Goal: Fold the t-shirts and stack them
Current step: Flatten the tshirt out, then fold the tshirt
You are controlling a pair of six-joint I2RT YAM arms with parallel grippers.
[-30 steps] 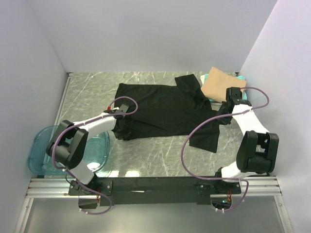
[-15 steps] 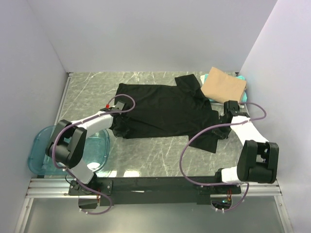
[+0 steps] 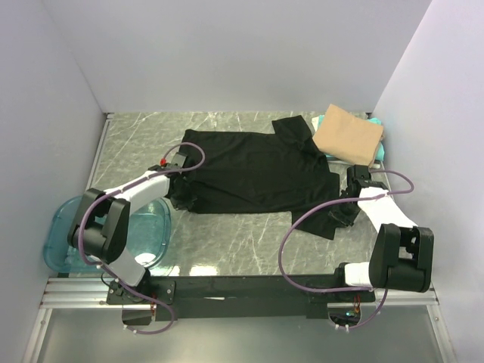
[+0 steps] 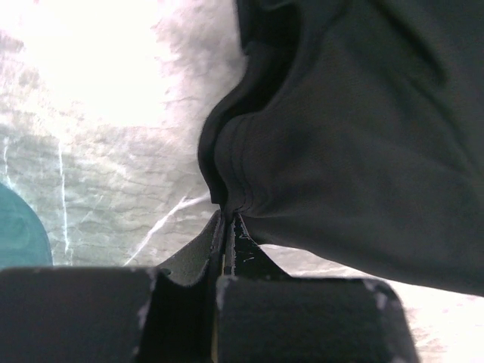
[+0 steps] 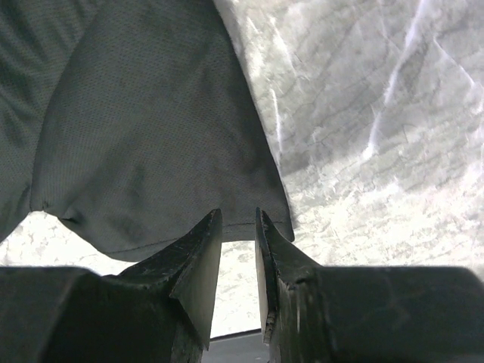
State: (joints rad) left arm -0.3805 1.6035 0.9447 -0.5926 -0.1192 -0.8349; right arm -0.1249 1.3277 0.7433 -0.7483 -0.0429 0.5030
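No text, label, brand, number or sign can be read on anything.

Top view: high above near edge, facing down over whole table [image 3: 227, 238]; both wrist views: low, very close, facing down at tabletop; each shares a black t-shirt [image 3: 257, 170] edge with top view.

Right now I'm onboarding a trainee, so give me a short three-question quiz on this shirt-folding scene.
1. True or false: the left pincer is shut on the black t-shirt's edge.
2. What lies on top of the teal t-shirt? A tan t-shirt; B a towel; C the black t-shirt.
3. Fill in: the blue tub sits on the robot's ___ side.
Key: 1 true; 2 A; 3 left.
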